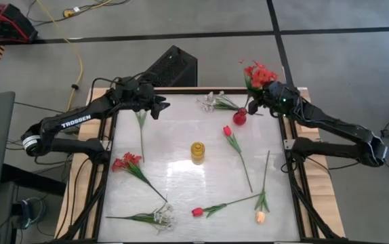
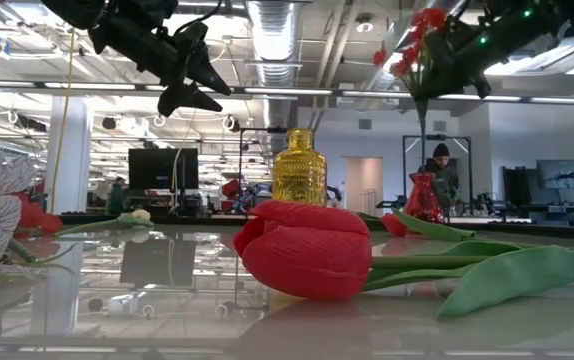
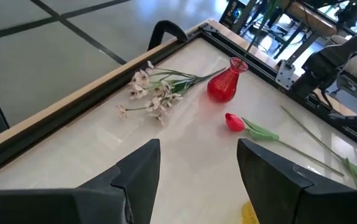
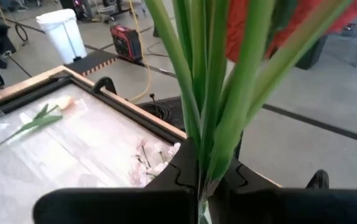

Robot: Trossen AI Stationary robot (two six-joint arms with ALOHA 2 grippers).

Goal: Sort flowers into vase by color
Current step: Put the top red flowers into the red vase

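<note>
High view count: seven flowers lie on the table (image 1: 181,135), two vases stand on it, one more flower is in the air.
Held flower: red clustered bloom (image 1: 259,73), raised at the far right corner, stem hanging straight down.
Right gripper (image 1: 262,100): clamped on that stem, directly above the red vase (image 1: 239,116).
Left gripper (image 1: 159,107): fingers half open, empty, over the far left edge, arm reaching in from the left.
Lying flowers: two white sprays (image 1: 215,103), two red tulips (image 1: 227,131), two peach tulips (image 1: 260,217), one red cluster (image 1: 125,162).
Yellow vase (image 1: 197,152): mid-table, empty.
</note>
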